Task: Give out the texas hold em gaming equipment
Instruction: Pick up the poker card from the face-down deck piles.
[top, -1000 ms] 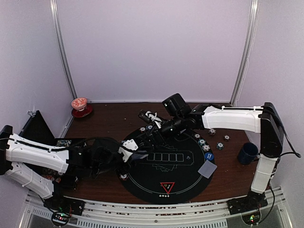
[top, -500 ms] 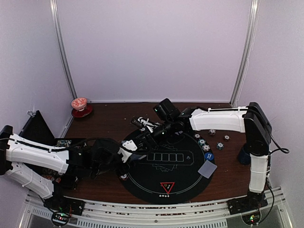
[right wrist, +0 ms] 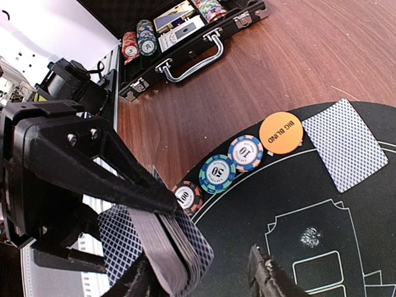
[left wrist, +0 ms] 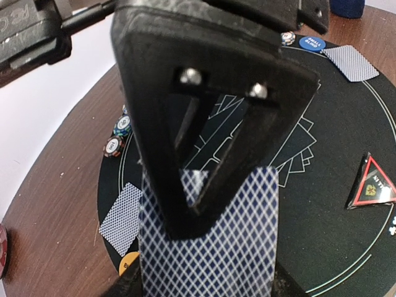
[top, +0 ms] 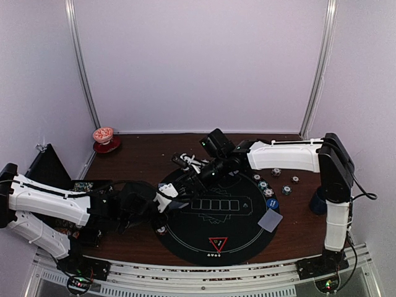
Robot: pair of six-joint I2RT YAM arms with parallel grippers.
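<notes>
we see a dark brown wooden table (top: 139,158) boxed in by pale lilac walls (top: 198,62), with a metal pole (top: 81,68) at each back corner. a round black mat (top: 241,230), printed with white lines and a row of five card boxes, covers the middle. at the table's left side an open black case (right wrist: 185,52) holds stacks of chips. a red-and-white cup (top: 103,136) on its saucer sits at the back left. a dark blue mug (top: 320,201) stands at the right, partly behind the right arm.

the left gripper (left wrist: 198,213) is clamped on a deck (left wrist: 216,260) of blue-lattice-backed cards, held over the mat's left edge. the right gripper (right wrist: 201,279) is at that deck, its fingers (right wrist: 267,278) apart on either side of the deck's end. whether they touch a card we cannot tell. single cards lie face down on the mat, one (right wrist: 343,143) just beside the orange button (right wrist: 281,132) and one (top: 270,219) at the right rim.

the orange button reads "big blind" and the blue button (left wrist: 312,43) reads "small blind". the chips (right wrist: 245,153) along the rim show "10" and "50". the red triangle marker (top: 218,243) lies at the mat's near edge, its lettering too small for us to read.
</notes>
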